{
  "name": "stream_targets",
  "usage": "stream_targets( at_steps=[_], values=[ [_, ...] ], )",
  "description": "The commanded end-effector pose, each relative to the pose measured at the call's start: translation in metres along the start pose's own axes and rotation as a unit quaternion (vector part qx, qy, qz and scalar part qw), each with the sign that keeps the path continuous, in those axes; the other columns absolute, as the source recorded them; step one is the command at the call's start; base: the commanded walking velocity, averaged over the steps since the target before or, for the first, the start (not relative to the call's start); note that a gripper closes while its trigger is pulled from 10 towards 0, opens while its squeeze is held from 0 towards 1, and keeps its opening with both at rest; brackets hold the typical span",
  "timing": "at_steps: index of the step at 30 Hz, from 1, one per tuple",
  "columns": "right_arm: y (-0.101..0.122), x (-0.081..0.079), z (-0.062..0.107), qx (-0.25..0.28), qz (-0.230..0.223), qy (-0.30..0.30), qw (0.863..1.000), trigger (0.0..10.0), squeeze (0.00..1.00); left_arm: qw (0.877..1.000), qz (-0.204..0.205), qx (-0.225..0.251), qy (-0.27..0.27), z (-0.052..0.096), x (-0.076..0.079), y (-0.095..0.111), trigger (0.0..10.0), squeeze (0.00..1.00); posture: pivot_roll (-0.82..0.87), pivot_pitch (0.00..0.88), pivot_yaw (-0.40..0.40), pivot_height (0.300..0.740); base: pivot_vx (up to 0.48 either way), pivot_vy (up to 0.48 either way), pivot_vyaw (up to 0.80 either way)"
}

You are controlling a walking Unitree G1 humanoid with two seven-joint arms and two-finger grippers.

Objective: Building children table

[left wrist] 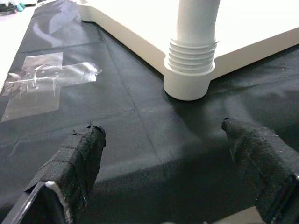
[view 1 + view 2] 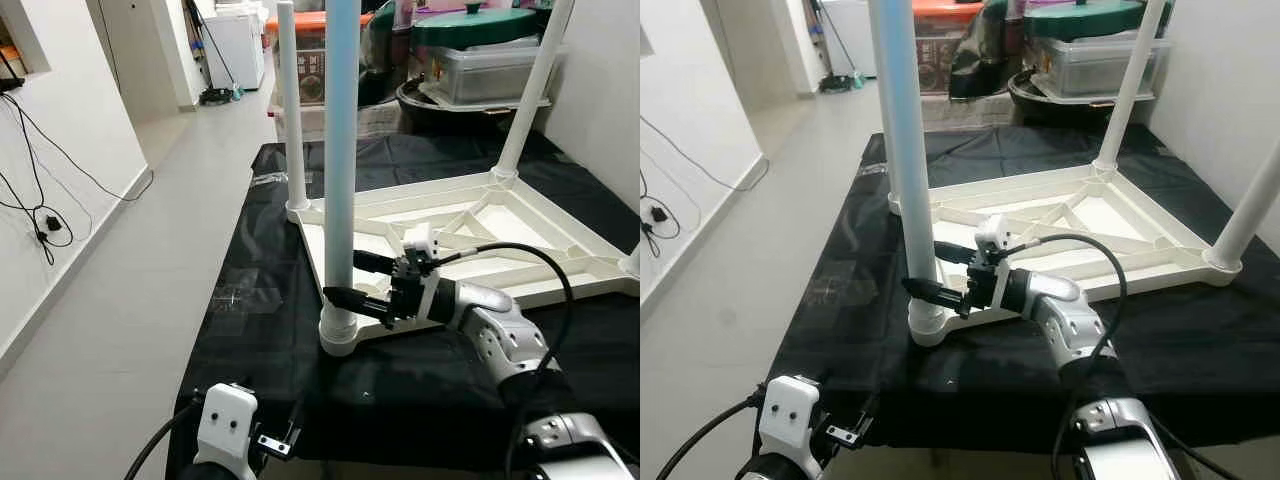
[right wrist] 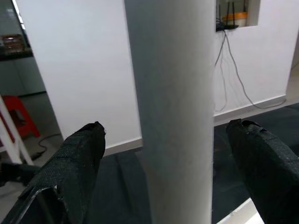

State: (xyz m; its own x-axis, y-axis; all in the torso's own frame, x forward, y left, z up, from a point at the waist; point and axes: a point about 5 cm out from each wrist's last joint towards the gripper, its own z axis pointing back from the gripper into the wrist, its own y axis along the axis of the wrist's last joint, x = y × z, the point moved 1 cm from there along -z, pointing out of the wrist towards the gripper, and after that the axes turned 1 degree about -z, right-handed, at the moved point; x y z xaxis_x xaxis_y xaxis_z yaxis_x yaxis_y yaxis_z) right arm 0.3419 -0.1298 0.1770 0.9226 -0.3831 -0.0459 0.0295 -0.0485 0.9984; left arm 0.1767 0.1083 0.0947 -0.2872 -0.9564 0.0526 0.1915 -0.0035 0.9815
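White leg (image 2: 342, 150) between right gripper (image 2: 362, 282) fingers

Home hallway, fridge (image 2: 236, 45), storage bins (image 2: 480, 62)

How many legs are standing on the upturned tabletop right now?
4: near-left leg between the open right gripper fingers, far-left leg, far-right leg, near-right leg. All four corners are filled.

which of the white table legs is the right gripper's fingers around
The nearest leg, at the upturned table's front left corner. The right gripper, open, straddles it low down; the other legs stand untouched at the farther corners.
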Motion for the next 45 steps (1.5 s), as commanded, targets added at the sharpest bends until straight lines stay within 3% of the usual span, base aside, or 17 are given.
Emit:
stream_targets(
  at_steps=[1,12,14,21,45],
  values=[
    [0.001,0.001,-0.004,-0.003,0.010,0.000,1.000,10.0,0.00,1.000,-0.009,-0.004,0.004,0.001,-0.001,-0.002,10.0,0.00,0.08,0.004,0.006,0.740,0.000,0.000,0.00],
    [0.004,-0.003,-0.018,0.001,0.015,0.020,1.000,10.0,0.00,1.000,-0.006,-0.004,0.002,0.001,0.000,-0.002,10.0,0.00,0.08,0.013,0.000,0.740,0.000,0.000,0.00],
    [0.005,-0.006,-0.030,0.006,0.017,0.034,0.999,10.0,0.00,1.000,-0.005,-0.004,0.002,0.001,0.000,-0.002,10.0,0.00,0.08,0.017,-0.004,0.740,0.000,0.000,0.00],
    [0.007,-0.006,-0.041,0.014,0.020,0.035,0.999,10.0,0.00,1.000,-0.007,-0.002,0.003,0.000,0.001,-0.001,10.0,0.00,0.09,0.022,-0.008,0.740,0.000,0.000,0.00],
    [0.007,-0.004,-0.052,0.010,0.024,0.044,0.999,10.0,0.00,1.000,-0.005,-0.001,0.004,0.000,0.003,0.000,10.0,0.00,0.09,0.032,-0.018,0.740,0.000,0.000,0.00]
  ],
)
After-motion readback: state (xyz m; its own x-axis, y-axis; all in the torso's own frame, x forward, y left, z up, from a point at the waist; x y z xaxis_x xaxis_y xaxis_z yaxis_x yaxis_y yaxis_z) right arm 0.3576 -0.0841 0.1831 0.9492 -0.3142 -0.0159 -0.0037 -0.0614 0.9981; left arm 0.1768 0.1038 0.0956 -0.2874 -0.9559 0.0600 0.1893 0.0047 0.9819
